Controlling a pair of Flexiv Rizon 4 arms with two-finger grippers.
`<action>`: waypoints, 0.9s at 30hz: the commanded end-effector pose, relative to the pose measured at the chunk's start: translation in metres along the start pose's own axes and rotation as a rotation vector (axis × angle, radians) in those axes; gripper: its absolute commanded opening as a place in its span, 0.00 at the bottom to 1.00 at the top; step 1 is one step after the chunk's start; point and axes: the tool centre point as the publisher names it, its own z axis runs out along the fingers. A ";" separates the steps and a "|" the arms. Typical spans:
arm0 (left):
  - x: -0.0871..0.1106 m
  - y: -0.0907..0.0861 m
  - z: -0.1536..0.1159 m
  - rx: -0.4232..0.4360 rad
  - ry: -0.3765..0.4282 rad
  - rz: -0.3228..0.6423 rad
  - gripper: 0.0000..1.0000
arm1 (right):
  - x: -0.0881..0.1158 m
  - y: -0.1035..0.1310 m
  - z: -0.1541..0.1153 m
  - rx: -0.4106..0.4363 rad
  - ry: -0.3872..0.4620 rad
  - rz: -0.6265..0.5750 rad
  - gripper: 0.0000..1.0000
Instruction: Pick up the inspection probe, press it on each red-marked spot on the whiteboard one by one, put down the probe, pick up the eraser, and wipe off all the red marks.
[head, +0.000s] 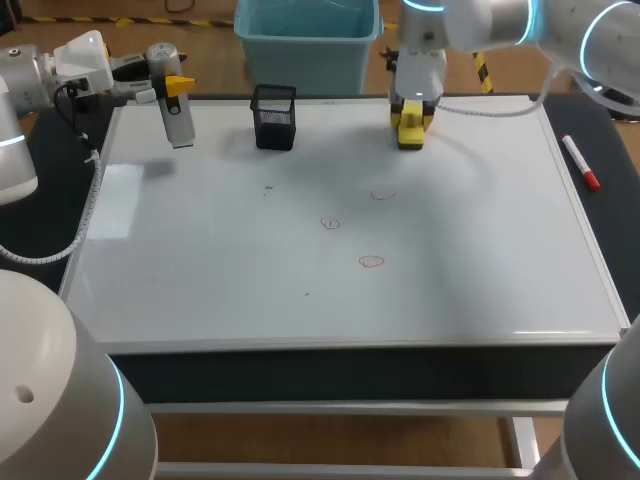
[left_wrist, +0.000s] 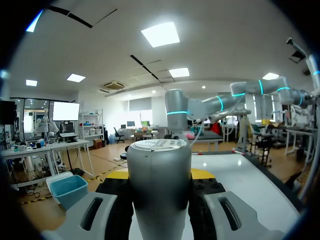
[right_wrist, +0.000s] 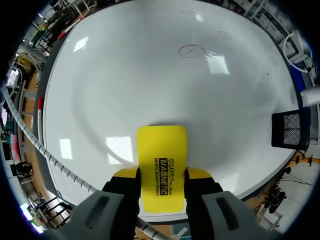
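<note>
In the left wrist view the inspection probe (left_wrist: 159, 190) fills the left pincer (left_wrist: 160, 174), hiding most of its yellow tips and the whiteboard (left_wrist: 250, 185) straight ahead. From the head view the eraser (head: 410, 132) and the right pincer's (head: 411, 118) tips blur into one yellow patch, and the red marks (head: 371, 262) are faint but still show their shapes.

probe (head: 178, 118) — grey cylinder, upright over far-left corner of whiteboard (head: 200, 260). Yellow eraser (head: 410, 125) at far edge. Three faint red marks (head: 371, 262) mid-board — unwiped.
</note>
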 end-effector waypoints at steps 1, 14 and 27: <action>-0.001 0.000 0.000 0.001 0.001 0.001 0.00 | 0.005 0.002 -0.008 0.002 -0.004 0.018 0.00; -0.001 0.000 0.000 0.001 0.001 0.001 0.00 | 0.041 0.008 -0.043 0.063 -0.022 0.196 0.00; -0.001 0.000 0.000 0.001 0.001 0.001 0.00 | 0.103 0.040 -0.064 0.094 -0.028 0.415 0.00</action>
